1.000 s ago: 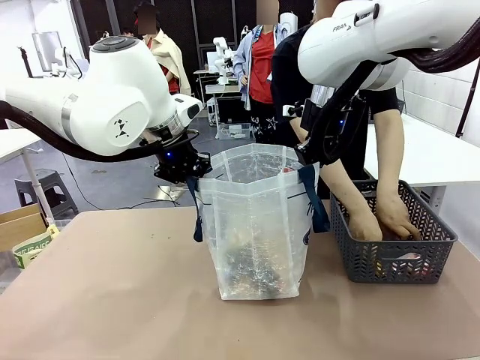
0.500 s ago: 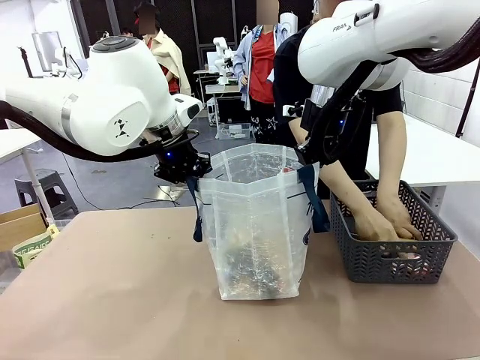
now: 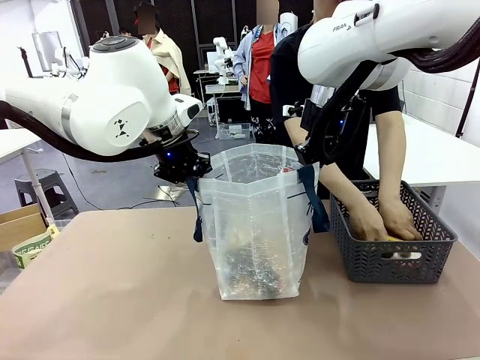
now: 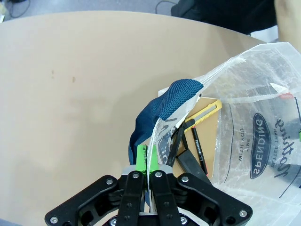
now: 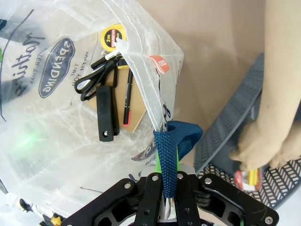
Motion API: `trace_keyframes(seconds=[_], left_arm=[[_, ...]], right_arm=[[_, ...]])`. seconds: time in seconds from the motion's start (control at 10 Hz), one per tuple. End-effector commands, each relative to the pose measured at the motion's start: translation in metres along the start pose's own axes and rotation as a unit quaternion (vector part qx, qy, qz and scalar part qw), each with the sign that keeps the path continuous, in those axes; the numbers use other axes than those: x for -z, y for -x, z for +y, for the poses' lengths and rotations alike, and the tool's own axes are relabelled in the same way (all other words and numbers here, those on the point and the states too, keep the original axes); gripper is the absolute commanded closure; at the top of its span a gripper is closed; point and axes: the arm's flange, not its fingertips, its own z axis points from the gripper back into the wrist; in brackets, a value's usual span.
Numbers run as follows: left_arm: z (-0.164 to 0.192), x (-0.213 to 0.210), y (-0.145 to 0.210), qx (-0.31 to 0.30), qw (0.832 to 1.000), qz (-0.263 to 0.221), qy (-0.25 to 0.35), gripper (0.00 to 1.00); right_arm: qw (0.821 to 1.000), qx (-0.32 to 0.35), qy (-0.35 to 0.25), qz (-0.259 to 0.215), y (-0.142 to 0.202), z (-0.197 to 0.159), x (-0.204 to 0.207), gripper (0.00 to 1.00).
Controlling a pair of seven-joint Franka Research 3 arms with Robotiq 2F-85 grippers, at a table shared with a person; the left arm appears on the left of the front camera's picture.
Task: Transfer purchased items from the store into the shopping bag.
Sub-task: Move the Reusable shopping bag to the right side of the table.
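Observation:
The shopping bag (image 3: 255,232) stands upright mid-table with its mouth held wide. My left gripper (image 3: 187,171) is shut on its left rim beside the navy strap (image 4: 169,101); the left wrist view shows the green pads (image 4: 141,155) pinching the plastic. My right gripper (image 3: 306,157) is shut on the right rim and strap (image 5: 165,155). Several purchased items lie inside the bag, among them a yellow tape measure (image 5: 112,37) and a black tool (image 5: 106,113). To the bag's right stands the store (image 3: 390,262), where both of the person's hands (image 3: 379,221) rest on a red and yellow pack (image 5: 248,178).
The person stands at the far side, behind the basket, arms reaching down into it. Bare tan tabletop (image 3: 112,285) stretches left of and in front of the bag. A cardboard box (image 3: 22,232) sits off the table's left edge.
The person's hands have shifted about inside the basket. Both arms and the bag have stayed still.

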Motion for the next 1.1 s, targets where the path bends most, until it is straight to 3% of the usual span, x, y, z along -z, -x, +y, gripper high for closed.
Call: trace_keyframes(seconds=[0.0,1.0], left_arm=[[-0.0002,-0.0009,0.0007,-0.009,1.000,-0.001,0.000,1.00],[-0.0002,-0.0009,0.0007,-0.009,1.000,-0.001,0.000,1.00]], right_arm=[[1.000,0.001,0.000,-0.001,0.0000,-0.0005,-0.0003,1.00],[1.000,0.001,0.000,-0.001,0.0000,-0.0005,-0.0003,1.00]])
